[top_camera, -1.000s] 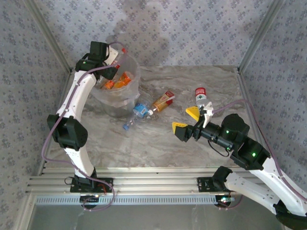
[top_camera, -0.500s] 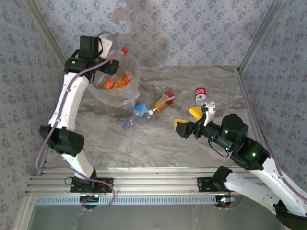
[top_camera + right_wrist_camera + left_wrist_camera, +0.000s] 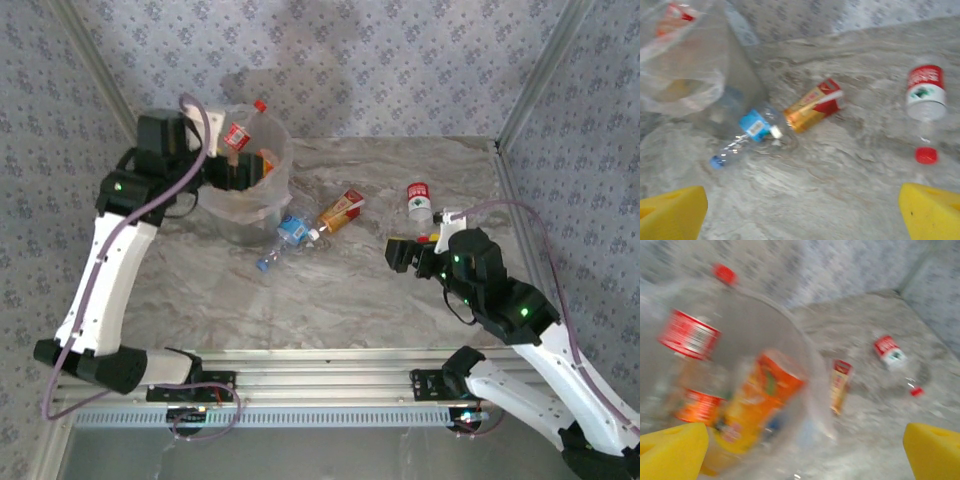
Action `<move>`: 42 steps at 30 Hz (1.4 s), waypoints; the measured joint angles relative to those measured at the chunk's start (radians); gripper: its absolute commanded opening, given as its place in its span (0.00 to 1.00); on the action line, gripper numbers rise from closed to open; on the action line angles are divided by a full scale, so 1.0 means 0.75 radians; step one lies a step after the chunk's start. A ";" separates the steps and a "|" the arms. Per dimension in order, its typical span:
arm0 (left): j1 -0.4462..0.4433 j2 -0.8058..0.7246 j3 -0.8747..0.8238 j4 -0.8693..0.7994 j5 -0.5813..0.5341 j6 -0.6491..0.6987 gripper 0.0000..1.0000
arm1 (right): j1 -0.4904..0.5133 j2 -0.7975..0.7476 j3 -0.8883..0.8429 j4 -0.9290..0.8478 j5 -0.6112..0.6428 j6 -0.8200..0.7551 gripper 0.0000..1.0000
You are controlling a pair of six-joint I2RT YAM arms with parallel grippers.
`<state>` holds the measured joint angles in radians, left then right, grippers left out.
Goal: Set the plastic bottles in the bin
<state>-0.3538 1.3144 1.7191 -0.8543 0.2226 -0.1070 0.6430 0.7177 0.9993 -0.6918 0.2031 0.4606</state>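
Note:
The bin (image 3: 268, 205) stands at the back left with a clear liner. Inside it lean a clear red-labelled bottle (image 3: 238, 133) with a red cap and orange bottles (image 3: 757, 395). My left gripper (image 3: 238, 172) hangs open just at the bin's near-left rim, its yellow pads (image 3: 672, 450) wide apart with nothing between them. On the table lie a blue-labelled bottle (image 3: 288, 238), an orange-and-red bottle (image 3: 340, 212) and a red-and-white-labelled bottle (image 3: 418, 198). My right gripper (image 3: 405, 250) is open and empty, well above the table to the right of them, pads (image 3: 932, 212) spread.
A red cap (image 3: 926, 155) is on the red-and-white-labelled bottle. Patterned walls and metal frame posts close in the marble table (image 3: 330, 300) at the back and sides. Bare marble lies between my right gripper and the bottles.
My left gripper has opened and let go of the red-capped bottle, which now leans in the bin; that arm has risen. My right gripper has shifted slightly right.

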 measured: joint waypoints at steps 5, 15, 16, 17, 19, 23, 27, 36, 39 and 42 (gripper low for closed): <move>-0.158 -0.154 -0.283 0.091 0.097 -0.137 1.00 | -0.258 0.149 0.006 -0.056 -0.102 -0.002 0.95; -0.346 -0.344 -0.678 0.354 0.178 -0.431 1.00 | -0.606 0.549 -0.013 -0.018 -0.313 -0.016 0.78; -0.371 -0.349 -0.718 0.386 0.180 -0.454 1.00 | -0.630 0.578 -0.023 0.000 -0.327 -0.019 0.77; -0.391 -0.350 -0.748 0.407 0.184 -0.469 1.00 | -0.653 0.606 -0.034 0.017 -0.339 -0.026 0.75; -0.440 -0.351 -0.815 0.465 0.201 -0.497 1.00 | -0.710 0.681 -0.050 0.050 -0.365 -0.044 0.73; -0.511 -0.358 -0.912 0.575 0.219 -0.557 0.99 | -0.783 0.828 -0.061 0.124 -0.393 -0.093 0.70; -0.535 -0.359 -0.983 0.689 0.232 -0.632 1.00 | -0.813 0.963 -0.061 0.201 -0.408 -0.153 0.70; -0.571 -0.358 -1.030 0.805 0.215 -0.697 1.00 | -0.819 1.206 0.011 0.307 -0.417 -0.215 0.64; -0.580 -0.356 -1.030 0.815 0.195 -0.698 1.00 | -0.819 1.252 0.027 0.330 -0.418 -0.220 0.59; -0.592 -0.351 -1.030 0.823 0.182 -0.698 1.00 | -0.819 1.282 0.034 0.345 -0.422 -0.227 0.56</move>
<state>-0.7975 1.0508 0.9466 -0.2371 0.3588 -0.6304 0.0288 1.6791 1.0248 -0.4332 -0.1131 0.2905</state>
